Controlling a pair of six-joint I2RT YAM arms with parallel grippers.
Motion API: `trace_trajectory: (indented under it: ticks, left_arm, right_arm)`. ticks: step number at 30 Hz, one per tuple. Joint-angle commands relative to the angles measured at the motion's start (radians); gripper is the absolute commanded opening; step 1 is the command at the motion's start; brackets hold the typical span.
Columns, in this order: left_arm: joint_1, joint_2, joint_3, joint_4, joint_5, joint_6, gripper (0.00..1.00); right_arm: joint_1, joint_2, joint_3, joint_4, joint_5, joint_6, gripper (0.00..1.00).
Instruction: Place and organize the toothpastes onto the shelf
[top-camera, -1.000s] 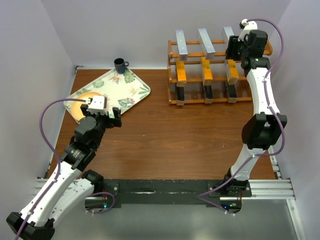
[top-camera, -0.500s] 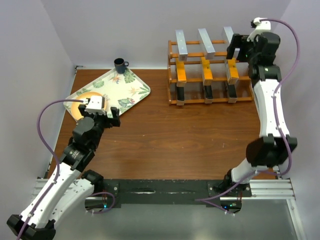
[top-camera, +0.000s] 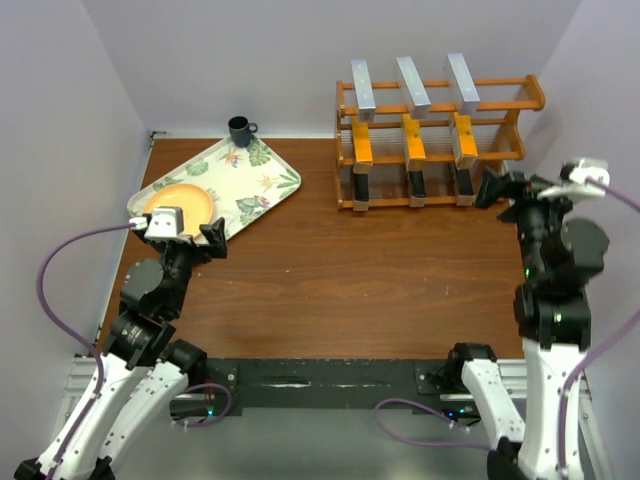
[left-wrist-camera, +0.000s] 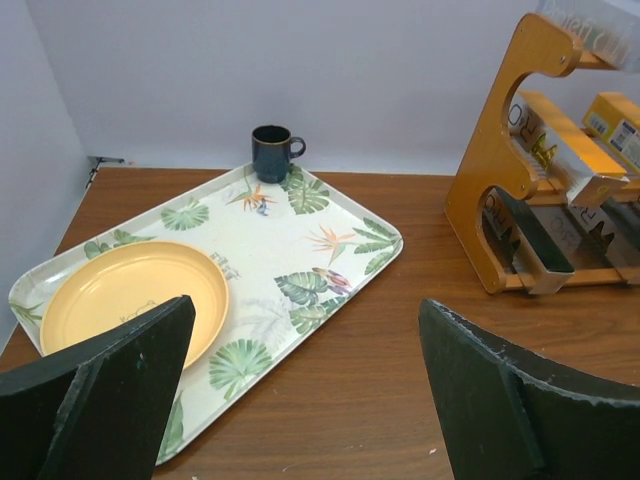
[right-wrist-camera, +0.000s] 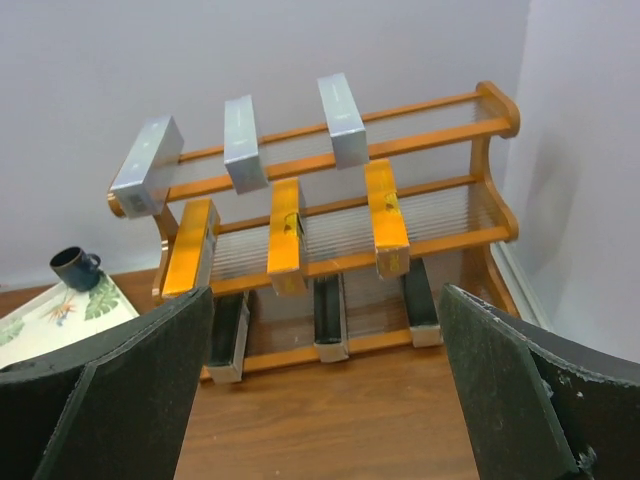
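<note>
The wooden shelf stands at the back right of the table. Three silver toothpastes lie across its top tier, three orange ones across the middle tier and three black ones on the bottom tier. My right gripper hangs open and empty in front of the shelf's right end. In the right wrist view the right gripper faces the shelf from a short way off. My left gripper is open and empty over the tray's near edge, its jaws wide apart.
A leaf-patterned tray lies at the back left with a yellow plate on it. A dark mug stands on the tray's far corner. The side walls close in on both sides.
My right arm has drawn back from the shelf's top right end towards the near side, with its jaws opening wide. The left arm has pulled back a little to the left.
</note>
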Motion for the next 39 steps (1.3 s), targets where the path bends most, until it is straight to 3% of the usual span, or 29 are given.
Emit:
trace_trajectory:
  ticks: [1, 12, 18, 39]
  left_arm:
    - [0.009, -0.076, -0.028, 0.058, 0.009, -0.027, 1.00]
    - [0.009, -0.279, -0.119, 0.115, -0.027, -0.007, 1.00]
    - [0.009, -0.318, -0.130, 0.109, -0.125, -0.004, 1.00]
    - [0.011, -0.364, -0.145, 0.116, -0.216, 0.004, 1.00]
  right_arm:
    - [0.003, -0.146, -0.117, -0.095, 0.048, -0.014, 0.98]
    - [0.153, -0.449, -0.375, -0.130, 0.227, -0.022, 0.98]
    - [0.185, -0.567, -0.514, -0.037, 0.240, -0.029, 0.98]
    - [0.187, -0.586, -0.525, -0.015, 0.232, -0.023, 0.98]
